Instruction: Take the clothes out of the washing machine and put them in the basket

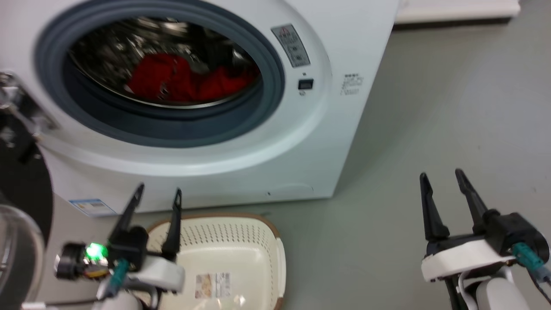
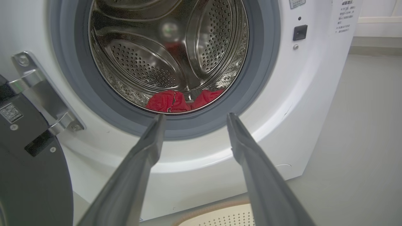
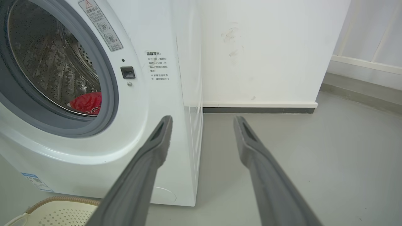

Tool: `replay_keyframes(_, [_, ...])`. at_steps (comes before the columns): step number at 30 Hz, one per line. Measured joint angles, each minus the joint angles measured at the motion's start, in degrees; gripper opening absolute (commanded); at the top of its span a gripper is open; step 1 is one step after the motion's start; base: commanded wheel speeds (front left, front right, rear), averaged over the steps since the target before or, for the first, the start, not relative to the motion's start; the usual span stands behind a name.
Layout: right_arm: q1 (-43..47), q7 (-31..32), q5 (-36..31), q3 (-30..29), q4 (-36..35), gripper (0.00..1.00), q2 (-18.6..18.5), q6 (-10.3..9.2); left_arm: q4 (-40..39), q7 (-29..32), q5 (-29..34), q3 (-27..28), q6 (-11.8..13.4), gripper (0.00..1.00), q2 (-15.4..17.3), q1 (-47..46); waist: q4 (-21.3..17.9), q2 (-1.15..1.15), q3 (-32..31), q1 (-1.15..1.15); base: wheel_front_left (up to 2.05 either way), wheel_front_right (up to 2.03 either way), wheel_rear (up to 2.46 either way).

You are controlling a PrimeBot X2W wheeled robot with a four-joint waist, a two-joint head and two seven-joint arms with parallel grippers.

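Head view: my left pincer (image 1: 158, 189) hangs open at the back rim of the basket (image 1: 275, 243), just before the washing machine (image 1: 301, 150). My right pincer (image 1: 441, 174), also open, is over open floor (image 1: 452, 107) past the machine's right edge. Red clothes (image 1: 185, 82) lie low in the drum (image 1: 172, 34), behind the grey ring (image 1: 272, 73); the door (image 1: 21, 189) is swung left.

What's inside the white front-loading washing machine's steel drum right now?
Bright red soft clothes lie bunched at the bottom of the shiny perforated drum. The grey rubber ring covers their lower edge, so the piece count is unclear.
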Motion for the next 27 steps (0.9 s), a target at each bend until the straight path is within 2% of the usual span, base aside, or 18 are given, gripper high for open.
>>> replay_keyframes(5, [-3.04,0.0,2.96,-0.59,-0.44,1.0,-0.07,0.0,3.6,0.0,0.94,0.37,-2.29,1.0,5.8,-9.15,-2.65,0.0,6.66,0.0,0.0,0.0,0.0])
replay_keyframes(11, [-5.99,0.0,5.12,0.26,-2.11,1.0,-0.09,0.0,13.46,1.01,1.62,0.81,-5.21,1.0,14.64,-26.13,-6.36,0.0,14.97,0.01,0.0,0.0,0.0])
replay_keyframes(18, [-9.62,0.0,8.83,0.88,-3.91,1.0,-0.14,0.0,23.58,13.48,2.57,-4.33,-6.81,1.0,24.66,-50.4,-10.47,0.0,24.66,0.02,0.0,0.0,0.0])
replay_keyframes(21, [-10.15,0.0,10.32,1.59,-4.2,1.0,-0.13,0.0,27.1,19.6,0.78,-11.15,-6.83,1.0,28.32,-59.17,-12.37,0.0,28.33,0.02,0.0,0.0,0.0])
replay_keyframes(27, [-11.04,0.0,12.89,3.85,-5.41,1.0,-0.14,0.0,32.17,31.71,-5.65,-20.59,-6.91,1.0,34.33,-75.29,-16.24,0.0,34.31,0.01,0.0,0.0,0.0])
